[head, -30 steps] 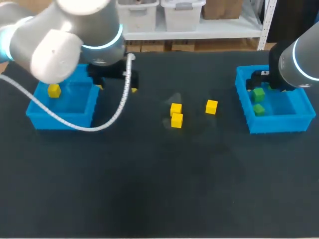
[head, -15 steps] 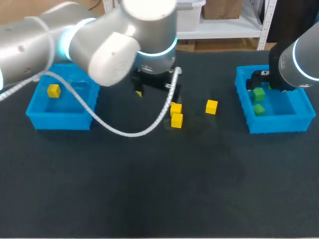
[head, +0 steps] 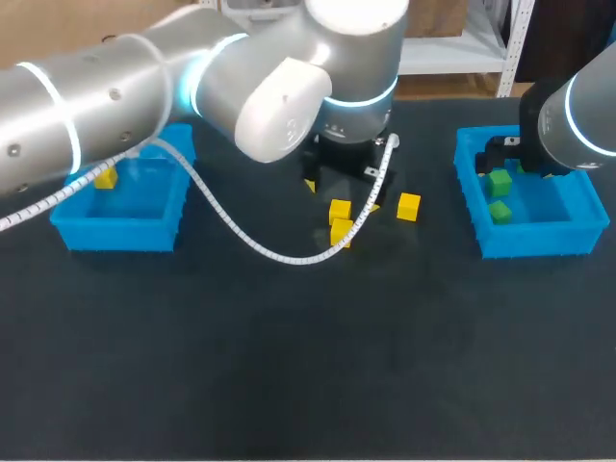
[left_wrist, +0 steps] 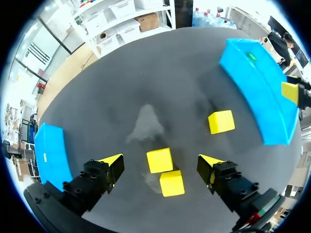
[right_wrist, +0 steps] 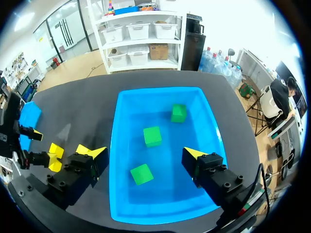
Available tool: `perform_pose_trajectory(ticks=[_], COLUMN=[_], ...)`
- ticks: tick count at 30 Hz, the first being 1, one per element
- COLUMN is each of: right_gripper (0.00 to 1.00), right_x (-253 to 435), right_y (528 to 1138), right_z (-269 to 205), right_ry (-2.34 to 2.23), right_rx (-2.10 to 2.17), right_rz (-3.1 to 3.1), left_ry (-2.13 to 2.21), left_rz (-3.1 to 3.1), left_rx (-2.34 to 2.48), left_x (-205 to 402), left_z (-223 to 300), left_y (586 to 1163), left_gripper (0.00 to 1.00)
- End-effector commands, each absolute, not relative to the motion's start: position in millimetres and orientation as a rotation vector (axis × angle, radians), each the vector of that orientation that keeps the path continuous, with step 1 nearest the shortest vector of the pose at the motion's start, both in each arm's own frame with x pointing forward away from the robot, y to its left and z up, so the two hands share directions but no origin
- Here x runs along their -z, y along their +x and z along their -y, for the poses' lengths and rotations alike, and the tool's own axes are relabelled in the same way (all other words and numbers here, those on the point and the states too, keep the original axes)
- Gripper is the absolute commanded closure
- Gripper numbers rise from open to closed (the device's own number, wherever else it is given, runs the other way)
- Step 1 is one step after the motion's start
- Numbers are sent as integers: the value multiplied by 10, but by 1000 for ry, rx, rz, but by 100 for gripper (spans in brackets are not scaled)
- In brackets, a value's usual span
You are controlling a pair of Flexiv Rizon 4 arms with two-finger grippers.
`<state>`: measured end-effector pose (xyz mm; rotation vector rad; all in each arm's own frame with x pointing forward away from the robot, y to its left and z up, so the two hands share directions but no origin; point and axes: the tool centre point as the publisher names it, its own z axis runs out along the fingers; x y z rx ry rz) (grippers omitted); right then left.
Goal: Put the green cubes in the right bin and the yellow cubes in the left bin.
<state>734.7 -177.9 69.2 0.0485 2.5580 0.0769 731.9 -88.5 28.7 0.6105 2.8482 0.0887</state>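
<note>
Two blue bins, both open-top rectangular tubs that look like smooth plastic, on a dark matte table (head: 289,366).

There are four yellow cubes in all, plain blocks with flat faces. One (head: 106,178) sits in the left bin (head: 115,233). The other three are out on the table around the middle. Two of them are a touching pair (head: 339,209) (head: 341,232), and the third (head: 408,206) sits apart, towards the right bin (head: 534,243).

The left claw (left_wrist: 160,164) is spread wide over that pair and is gripping nothing. The farther cube of the pair (left_wrist: 159,160) lies between the yellow tips, and neither finger touches it. A white cable (head: 241,236) loops down off that arm.

I count three green cubes (right_wrist: 152,136) (right_wrist: 178,112) (right_wrist: 142,174), same shape, all lying loose and apart on the floor of the right bin. The right claw (right_wrist: 146,154) hangs above them, also wide open and empty.
</note>
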Motion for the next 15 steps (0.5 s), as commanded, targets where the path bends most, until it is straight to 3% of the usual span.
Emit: perform_pose_trajectory(ticks=[1, 15], right_gripper=[0, 0], right_x=[-684, -684], right_y=[7321, 7321], right_z=[1785, 1785], right_ry=[51, 51], right_rx=[-76, -76], right_rz=[-2548, -2548], left_ry=[606, 547], left_rz=[-2870, -2933], left_rx=[-108, -172], left_x=[-178, 149], left_z=[895, 823], left_y=[7399, 7502], left_gripper=[0, 0])
